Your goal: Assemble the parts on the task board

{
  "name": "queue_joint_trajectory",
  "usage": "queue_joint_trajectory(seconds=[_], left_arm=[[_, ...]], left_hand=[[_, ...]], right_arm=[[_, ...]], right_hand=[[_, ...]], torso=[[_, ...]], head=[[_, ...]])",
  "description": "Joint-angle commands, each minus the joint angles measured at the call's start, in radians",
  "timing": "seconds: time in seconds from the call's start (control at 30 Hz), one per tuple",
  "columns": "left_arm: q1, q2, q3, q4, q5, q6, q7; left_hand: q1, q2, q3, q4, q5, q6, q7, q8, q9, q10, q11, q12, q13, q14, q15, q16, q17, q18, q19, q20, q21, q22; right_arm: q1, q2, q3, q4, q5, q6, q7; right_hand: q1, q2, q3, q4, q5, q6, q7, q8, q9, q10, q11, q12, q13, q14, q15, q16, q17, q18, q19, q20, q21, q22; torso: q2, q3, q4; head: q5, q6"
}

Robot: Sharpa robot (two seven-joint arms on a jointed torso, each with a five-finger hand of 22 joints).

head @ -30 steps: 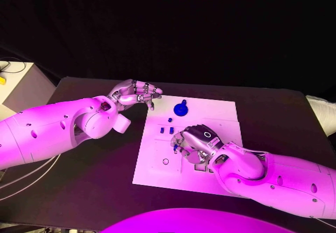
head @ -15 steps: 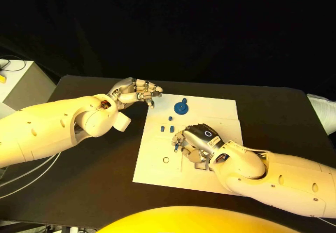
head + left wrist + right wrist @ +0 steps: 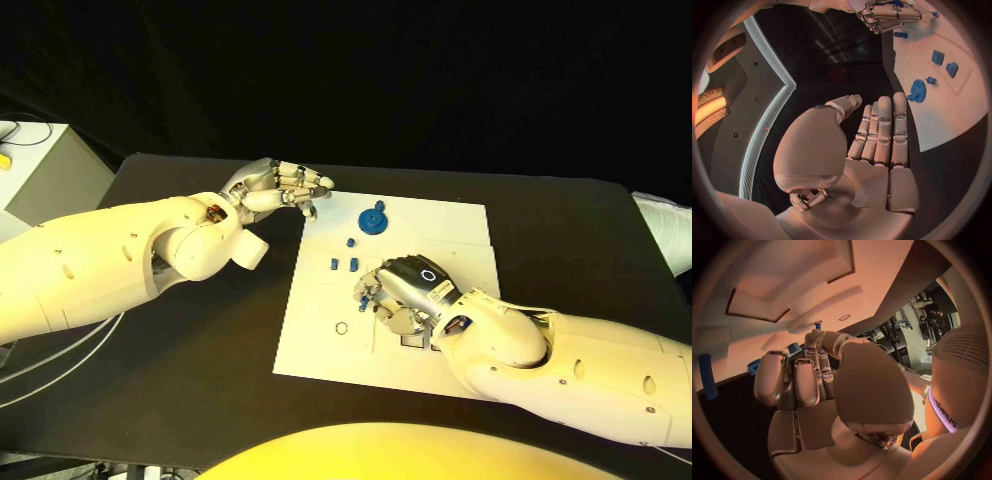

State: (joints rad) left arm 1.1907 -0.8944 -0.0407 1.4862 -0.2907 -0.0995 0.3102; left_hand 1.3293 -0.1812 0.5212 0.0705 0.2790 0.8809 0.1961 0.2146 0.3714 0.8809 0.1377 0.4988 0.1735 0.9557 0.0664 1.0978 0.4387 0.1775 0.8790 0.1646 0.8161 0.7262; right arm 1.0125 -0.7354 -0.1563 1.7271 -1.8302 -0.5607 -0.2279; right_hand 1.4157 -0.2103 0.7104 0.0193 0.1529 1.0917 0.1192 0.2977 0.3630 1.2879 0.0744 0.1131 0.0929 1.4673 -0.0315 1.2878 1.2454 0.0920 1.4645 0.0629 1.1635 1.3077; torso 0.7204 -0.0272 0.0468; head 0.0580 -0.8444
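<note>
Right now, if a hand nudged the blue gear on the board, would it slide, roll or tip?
The gear lies flat on the board, so it would probably slide, not roll. It looks small and rigid, likely light. Its toothed rim should give fingers some purchase.

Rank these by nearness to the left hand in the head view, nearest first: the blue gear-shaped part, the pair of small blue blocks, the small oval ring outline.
1. Blue gear-shaped part, at the task board's far edge, just beside the left hand.
2. Pair of small blue blocks, mid-board, nearer the robot.
3. Small oval ring outline, on the board's near part.
</note>
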Motion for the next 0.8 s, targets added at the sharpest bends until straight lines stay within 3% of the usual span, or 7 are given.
queue_joint_trajectory(seconds=[0.03, 0.8], left_arm=[[0.000, 0.001, 0.001, 0.001, 0.006, 0.008, 0.005], [0.000, -0.002, 0.001, 0.002, 0.006, 0.010, 0.002]], left_hand=[[0.007, 0.000, -0.003, 0.000, 0.002, -0.002, -0.001, 0.004, 0.001, -0.005, -0.001, 0.006, -0.001, -0.006, 0.001, -0.004, -0.001, 0.006, 0.008, -0.001, -0.006, -0.001], [0.008, 0.000, -0.004, 0.001, 0.002, -0.003, -0.001, 0.004, 0.001, -0.006, -0.001, 0.006, -0.001, -0.006, 0.002, -0.005, -0.001, 0.006, 0.009, -0.001, -0.008, -0.002]], right_arm=[[-0.001, 0.000, 0.000, 0.002, -0.010, 0.016, 0.000], [-0.005, 0.021, -0.005, -0.021, -0.018, 0.044, -0.012]], right_hand=[[-0.009, -0.002, 0.007, 0.000, 0.004, 0.007, 0.000, 0.003, 0.001, 0.036, -0.029, 0.004, 0.001, 0.043, -0.006, -0.004, 0.000, -0.014, 0.001, -0.004, -0.003, 0.020], [-0.014, -0.002, 0.007, 0.000, 0.003, 0.007, 0.000, 0.003, 0.002, 0.037, -0.029, 0.001, 0.001, 0.043, -0.005, -0.006, -0.004, -0.013, -0.001, -0.004, -0.009, 0.018]], torso=[[0.000, -0.0008, 0.0002], [0.000, -0.0006, -0.0004]], head=[[0.000, -0.001], [0.002, -0.008]])
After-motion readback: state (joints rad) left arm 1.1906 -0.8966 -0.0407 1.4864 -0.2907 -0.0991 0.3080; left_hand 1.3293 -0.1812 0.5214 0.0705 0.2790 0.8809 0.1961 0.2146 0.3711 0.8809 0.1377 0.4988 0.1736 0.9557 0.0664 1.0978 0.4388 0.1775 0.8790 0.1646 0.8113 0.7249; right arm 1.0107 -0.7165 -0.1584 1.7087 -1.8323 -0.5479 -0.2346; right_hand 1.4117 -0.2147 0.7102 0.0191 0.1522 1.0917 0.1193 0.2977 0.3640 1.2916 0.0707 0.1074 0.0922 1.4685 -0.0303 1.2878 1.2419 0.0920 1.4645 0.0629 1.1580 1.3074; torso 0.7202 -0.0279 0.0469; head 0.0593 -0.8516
